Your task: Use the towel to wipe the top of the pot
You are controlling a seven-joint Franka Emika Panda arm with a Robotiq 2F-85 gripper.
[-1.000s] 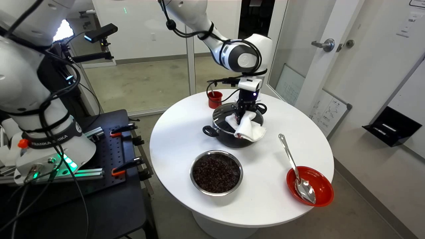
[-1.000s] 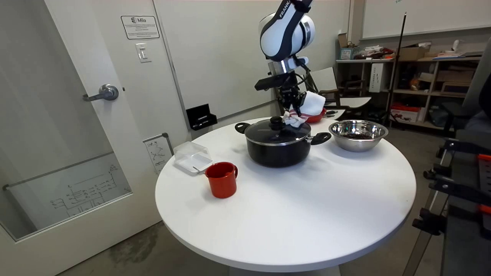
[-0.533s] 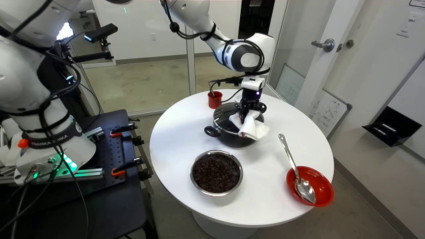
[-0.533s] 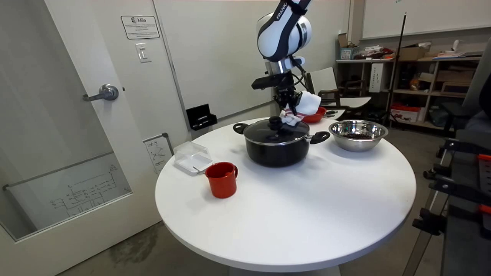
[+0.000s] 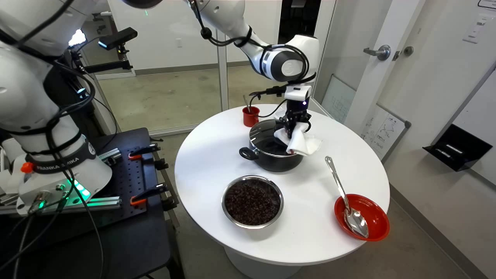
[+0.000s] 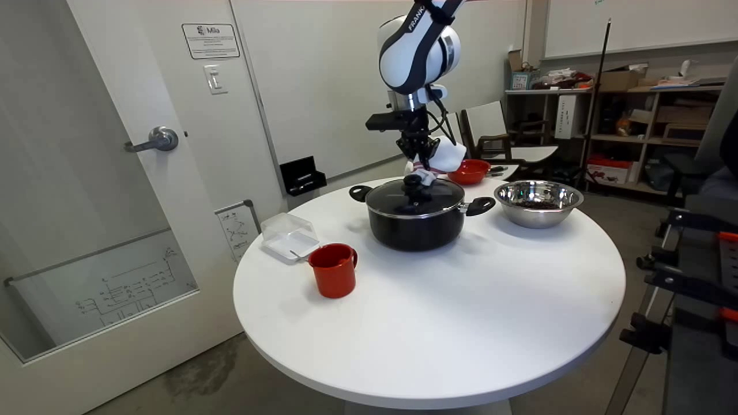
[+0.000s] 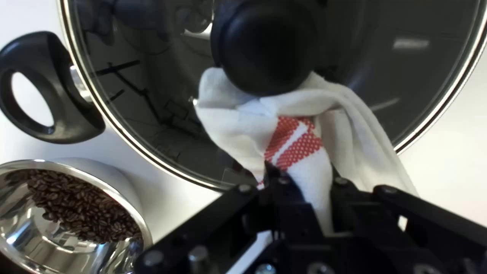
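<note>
A black pot (image 6: 415, 230) with a glass lid (image 7: 159, 76) and black knob (image 7: 266, 49) stands on the round white table. My gripper (image 5: 288, 131) is over the lid, near the rim, pointing down. It is shut on a white towel (image 5: 302, 141) with red stripes. In the wrist view the towel (image 7: 243, 125) is pinched between the fingers (image 7: 300, 179), and its bunched end lies on the lid against the knob. The rest of the towel hangs out past the pot's rim. In an exterior view the towel (image 6: 448, 155) is partly hidden behind the gripper and knob.
A steel bowl (image 6: 533, 218) with coffee beans stands near the pot. A red bowl (image 5: 378, 217) with a spoon is at the table's edge. A red mug (image 6: 334, 279) and a clear plastic container (image 6: 288, 236) stand on the pot's other side. Pot handles (image 5: 248, 154) stick out.
My gripper has moved with the towel across the lid toward its rim, away from the robot's base. The pot has shifted slightly the same way. The towel is still held.
</note>
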